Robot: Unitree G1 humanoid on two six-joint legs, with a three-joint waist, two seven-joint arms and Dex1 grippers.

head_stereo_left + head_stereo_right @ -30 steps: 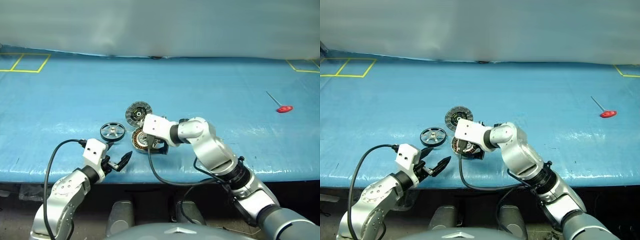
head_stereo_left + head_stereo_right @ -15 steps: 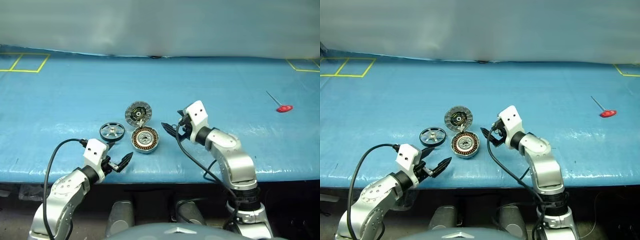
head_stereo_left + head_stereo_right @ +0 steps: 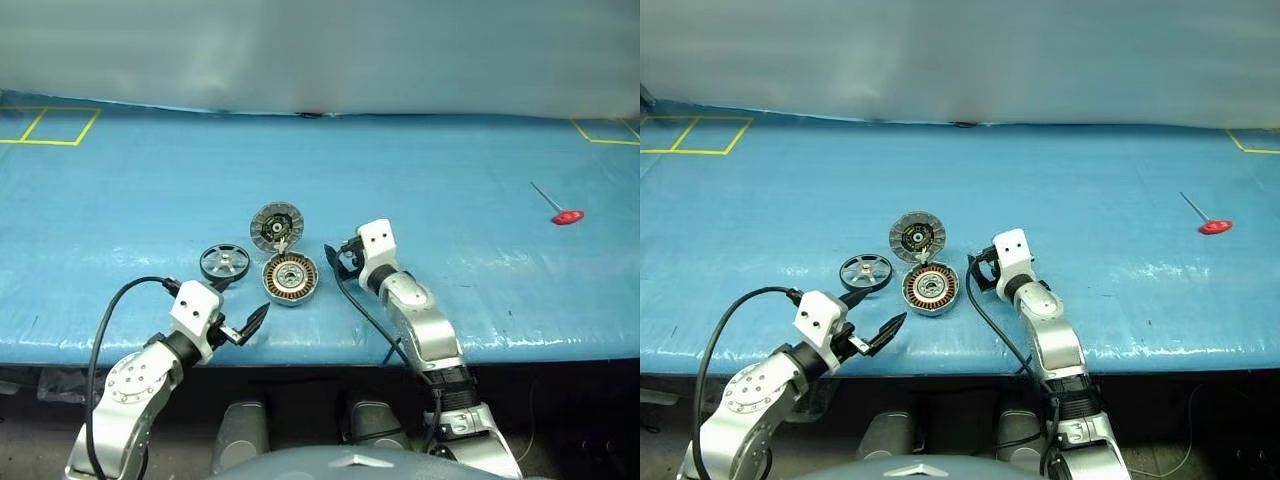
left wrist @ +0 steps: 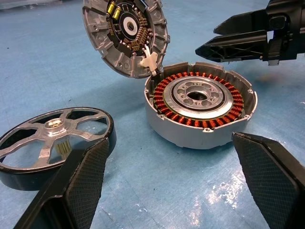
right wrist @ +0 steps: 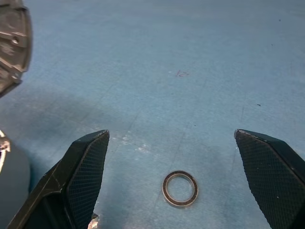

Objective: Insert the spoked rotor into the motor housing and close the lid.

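The spoked rotor (image 3: 224, 263) lies flat on the blue table, just left of the motor housing (image 3: 290, 279). The housing stands open with copper windings showing (image 4: 200, 107). Its hinged lid (image 3: 276, 227) is tipped up behind it, dark inner face showing (image 4: 125, 33). My left gripper (image 3: 245, 300) is open near the table's front edge, aimed at the gap between rotor and housing, touching neither. My right gripper (image 3: 338, 262) is open and empty just right of the housing, and in the left wrist view my right gripper (image 4: 206, 39) hangs beside the housing's rim.
A small metal ring (image 5: 179, 188) lies on the table between my right gripper's fingers (image 5: 86, 157). A red-handled tool (image 3: 566, 215) lies far right. Yellow tape squares (image 3: 50, 125) mark the back corners. The table's front edge (image 3: 320, 350) runs close behind both grippers.
My right arm has swung from over the housing to its right side and come down, uncovering the housing. The left gripper stayed in place, rolling slightly.
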